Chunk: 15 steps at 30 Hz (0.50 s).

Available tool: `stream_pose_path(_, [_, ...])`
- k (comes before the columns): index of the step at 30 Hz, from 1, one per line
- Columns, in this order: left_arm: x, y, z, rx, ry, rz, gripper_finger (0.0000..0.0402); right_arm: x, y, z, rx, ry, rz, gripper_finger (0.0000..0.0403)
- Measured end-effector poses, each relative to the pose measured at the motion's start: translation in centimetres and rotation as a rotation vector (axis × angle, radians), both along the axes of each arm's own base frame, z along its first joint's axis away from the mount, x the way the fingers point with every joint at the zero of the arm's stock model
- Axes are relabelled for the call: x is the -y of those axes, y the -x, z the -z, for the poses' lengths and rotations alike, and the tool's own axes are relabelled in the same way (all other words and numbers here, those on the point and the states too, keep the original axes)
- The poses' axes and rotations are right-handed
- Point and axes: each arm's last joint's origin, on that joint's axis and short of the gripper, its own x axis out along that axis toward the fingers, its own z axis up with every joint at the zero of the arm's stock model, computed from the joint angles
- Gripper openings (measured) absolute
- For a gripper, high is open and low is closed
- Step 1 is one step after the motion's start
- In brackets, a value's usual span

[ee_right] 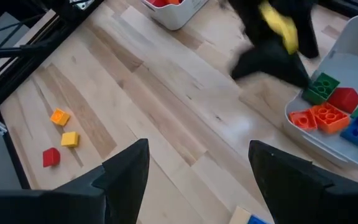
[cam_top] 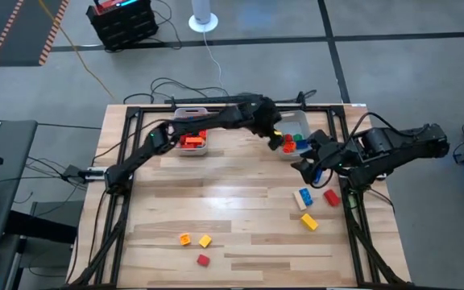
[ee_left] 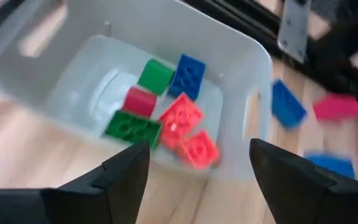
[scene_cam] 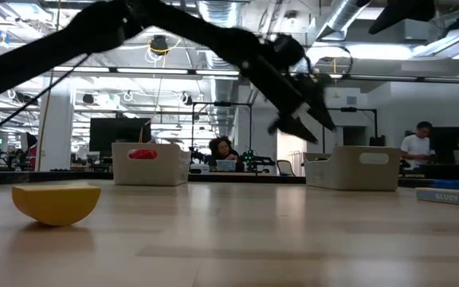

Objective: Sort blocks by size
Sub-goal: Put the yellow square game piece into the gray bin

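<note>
A: High view first. Left arm reaches right across the table, its left gripper (cam_top: 274, 138) over the right bin (cam_top: 302, 121). Right gripper (cam_top: 308, 167) hangs just beside that bin, nearer the table's front. Left bin (cam_top: 192, 113) holds red and orange blocks. Loose blocks: three near the front (cam_top: 194, 244) and five at the right (cam_top: 312, 205).

B: Step in hand?

A: A drop into the right bin, I judge. Left jaws stand apart with nothing between them (looks like a release, block gone in).

B: Low view?

A: Left arm slants down from upper left, gripper above the right bin (scene_cam: 363, 167). A yellow block (scene_cam: 56, 201) sits close to the lens. Left bin (scene_cam: 150, 163) shows red at its rim.

B: Left wrist?

A: Fingers (ee_left: 124, 176) wide, empty. Below them the bin (ee_left: 247, 62) holds green, blue and red blocks (ee_left: 166, 118). Blue and red ones (ee_left: 289, 104) lie on the table outside it.

B: Right wrist?

A: Fingers (ee_right: 126, 171) spread wide, holding nothing. It sees the three front blocks (ee_right: 62, 138), the bin's contents (ee_right: 334, 112), and the left gripper (ee_right: 272, 43) hanging over the table by the right bin.

B: Next move?

A: Probably lift clear of the bin rim, then go for a loose block. The front trio suits the left arm; the right group lies under the right arm. Needs a size call before choosing a bin.
</note>
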Motion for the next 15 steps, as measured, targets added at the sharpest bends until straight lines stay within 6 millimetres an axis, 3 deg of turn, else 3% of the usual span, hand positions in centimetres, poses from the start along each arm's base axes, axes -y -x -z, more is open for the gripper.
stream_pose_path(3, [1.1,2.2,-2.7,-0.131,-0.120,0.096,0.0265,-0.1,0.0,0.0,0.002,0.006,-0.016,0.0301])
stream_pose_path(6, [3.2,3.3,-4.2,-0.221,-0.191,0.175,0.0248,-0.9,-0.1,-0.2,0.025,0.009,-0.093,0.0301])
stream_pose_path(9, [4.6,3.9,-5.3,-0.240,-0.193,0.242,0.0227,-1.8,0.1,-0.1,0.005,-0.056,-0.164,0.0301])
stream_pose_path(15, [7.5,6.2,-9.2,-0.240,-0.224,0.319,0.0196,-3.6,1.4,0.9,-0.134,-0.115,-0.227,0.0301])
